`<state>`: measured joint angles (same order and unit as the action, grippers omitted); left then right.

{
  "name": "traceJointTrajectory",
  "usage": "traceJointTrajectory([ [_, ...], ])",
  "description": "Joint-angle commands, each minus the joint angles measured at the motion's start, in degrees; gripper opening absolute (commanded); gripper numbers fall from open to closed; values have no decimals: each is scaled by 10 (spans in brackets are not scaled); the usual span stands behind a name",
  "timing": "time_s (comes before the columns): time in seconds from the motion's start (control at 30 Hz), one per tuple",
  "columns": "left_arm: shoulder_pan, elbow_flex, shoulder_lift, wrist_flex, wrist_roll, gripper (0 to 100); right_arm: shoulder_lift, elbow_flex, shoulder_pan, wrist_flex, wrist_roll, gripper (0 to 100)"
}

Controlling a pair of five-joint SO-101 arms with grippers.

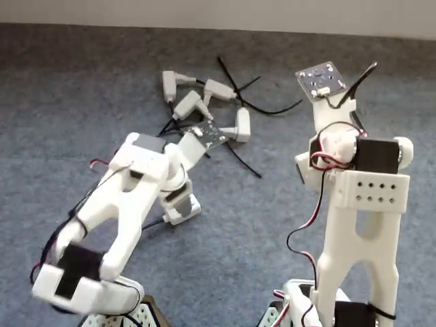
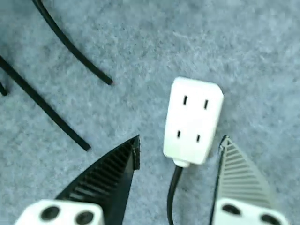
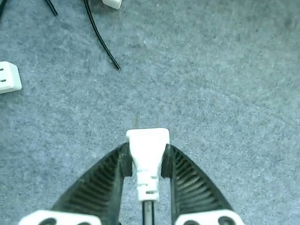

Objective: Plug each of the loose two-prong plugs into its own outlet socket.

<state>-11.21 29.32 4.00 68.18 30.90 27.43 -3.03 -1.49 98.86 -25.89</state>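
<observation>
Outlet socket (image 2: 193, 122) cord (image 2: 172, 192), plug (image 3: 147, 150) cord (image 3: 148, 212) cut off.

Grey carpet (image 1: 61, 116), pale wall (image 1: 204, 10) behind

Two arms (image 1: 129, 204) (image 1: 361, 204) stand at the tabletop (image 1: 259, 225), one pincer each: the left pincer (image 2: 180, 140) and the right pincer (image 3: 146, 150). In the high view four white cord-end pieces (image 1: 169, 83) (image 1: 219, 89) (image 1: 187, 103) (image 1: 242, 124) lie together (which are plugs and which sockets cannot be told from there). The left wrist view has one outlet socket (image 2: 192, 122) with four slots in two pairs, plus three black cord ends (image 2: 110, 82) (image 2: 86, 147). The right wrist view has one plug (image 3: 147, 140), one socket block (image 3: 8, 77) partly in frame and one more white piece (image 3: 112, 3).
</observation>
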Motion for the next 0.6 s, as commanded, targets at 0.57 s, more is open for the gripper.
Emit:
traceJointTrajectory([
  [0.57,-35,-81,-138,-27,-47,7,71,-27,7,21,4,33],
])
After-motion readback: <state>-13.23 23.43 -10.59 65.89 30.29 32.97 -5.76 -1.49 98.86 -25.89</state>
